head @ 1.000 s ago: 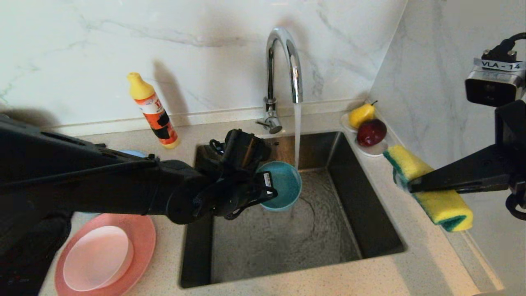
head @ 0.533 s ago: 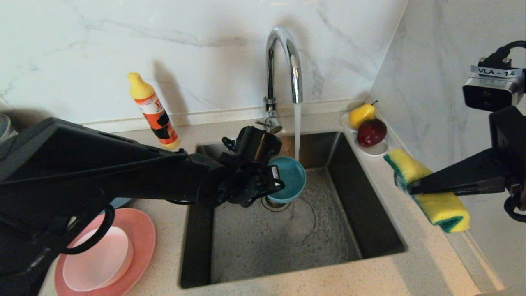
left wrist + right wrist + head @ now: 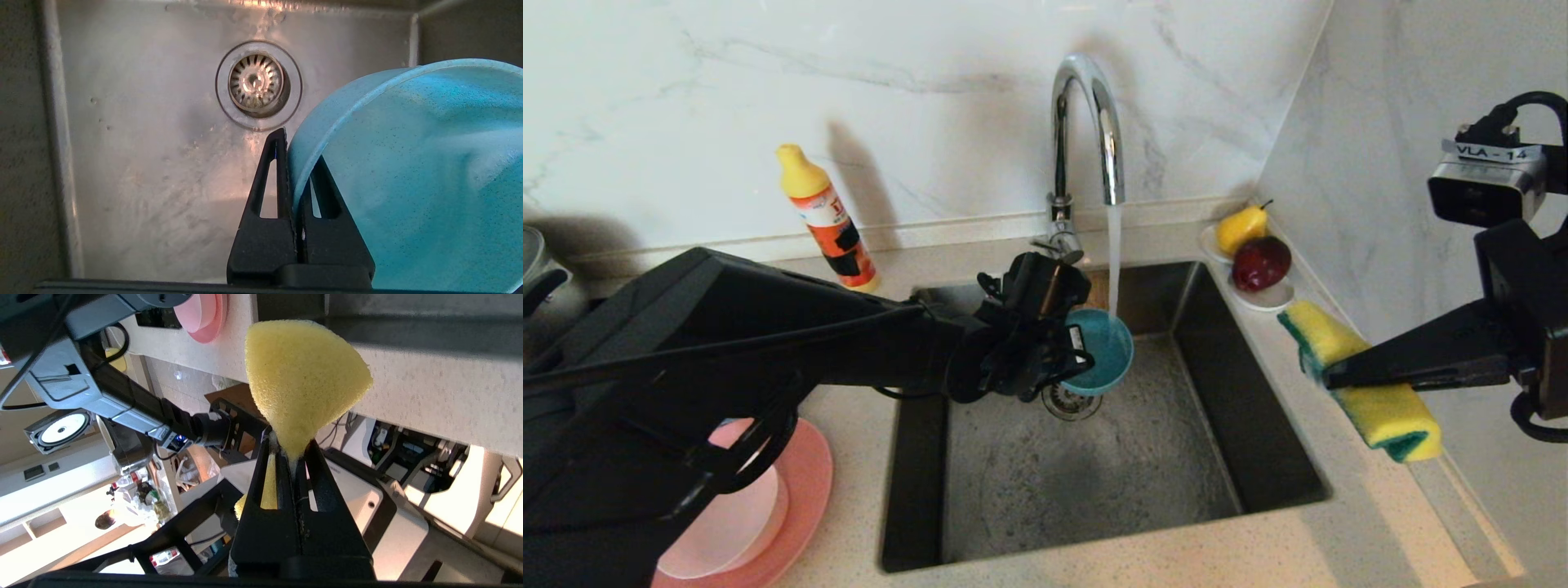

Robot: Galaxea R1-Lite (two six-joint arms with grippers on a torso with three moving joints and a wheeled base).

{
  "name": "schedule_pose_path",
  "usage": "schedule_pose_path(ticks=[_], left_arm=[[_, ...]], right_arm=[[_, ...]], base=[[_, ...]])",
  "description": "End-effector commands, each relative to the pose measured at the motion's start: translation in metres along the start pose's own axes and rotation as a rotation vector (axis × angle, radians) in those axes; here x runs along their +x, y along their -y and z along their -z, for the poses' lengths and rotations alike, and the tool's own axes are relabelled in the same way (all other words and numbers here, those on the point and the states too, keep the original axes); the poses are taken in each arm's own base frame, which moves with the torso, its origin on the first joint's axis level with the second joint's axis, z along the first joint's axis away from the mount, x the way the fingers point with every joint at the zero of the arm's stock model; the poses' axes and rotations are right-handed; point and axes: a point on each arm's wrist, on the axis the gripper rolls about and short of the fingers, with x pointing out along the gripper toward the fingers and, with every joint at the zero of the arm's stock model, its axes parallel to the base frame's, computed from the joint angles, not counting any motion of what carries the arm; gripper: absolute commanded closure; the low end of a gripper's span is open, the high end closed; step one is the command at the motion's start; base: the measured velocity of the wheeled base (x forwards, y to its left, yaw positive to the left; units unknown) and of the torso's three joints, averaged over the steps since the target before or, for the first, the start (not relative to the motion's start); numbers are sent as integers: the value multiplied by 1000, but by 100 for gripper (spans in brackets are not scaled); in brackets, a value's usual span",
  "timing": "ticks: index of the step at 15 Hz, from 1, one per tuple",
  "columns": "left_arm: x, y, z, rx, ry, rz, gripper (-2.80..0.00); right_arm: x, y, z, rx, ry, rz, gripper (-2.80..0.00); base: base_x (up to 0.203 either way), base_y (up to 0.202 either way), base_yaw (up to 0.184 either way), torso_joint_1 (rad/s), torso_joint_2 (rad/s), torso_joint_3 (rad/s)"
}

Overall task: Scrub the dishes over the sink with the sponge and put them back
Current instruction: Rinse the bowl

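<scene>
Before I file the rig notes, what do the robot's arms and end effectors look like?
Both arms are matte black with boxy, angular links. The left end effector and right end effector have slim black triangular fingers with slotted cut-outs. Thin black cables loop round the left wrist. The right wrist carries a grey camera block labelled VLA-14, with a black cable on top.

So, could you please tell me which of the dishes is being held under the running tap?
The teal bowl, gripped at its rim by the left tool over the sink; the pink bowl and pink plate sit stacked on the counter.
</scene>
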Motion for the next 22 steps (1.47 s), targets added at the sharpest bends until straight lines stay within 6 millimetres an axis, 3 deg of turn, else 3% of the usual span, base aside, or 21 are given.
schedule_pose_path(ticks=[1, 11, 17, 22], left_arm=[[8, -2, 0, -7, -1, -14, 0], [-11, -14, -4, -12, 17, -63, 0], [-79, -43, -37, -8, 221, -209, 0], [-138, -70, -54, 40, 480, -145, 0]], right_arm=[[5, 2, -1, 9, -11, 3, 0], [3, 2, 1, 7, -8, 0, 0], [3, 3, 2, 4, -3, -3, 0], [2, 4, 1, 9, 0, -1, 0]], base=[[0, 0, 0, 0, 0, 0], [0, 0, 0, 0, 0, 0], [0, 0, 0, 0, 0, 0], [0, 0, 0, 0, 0, 0]])
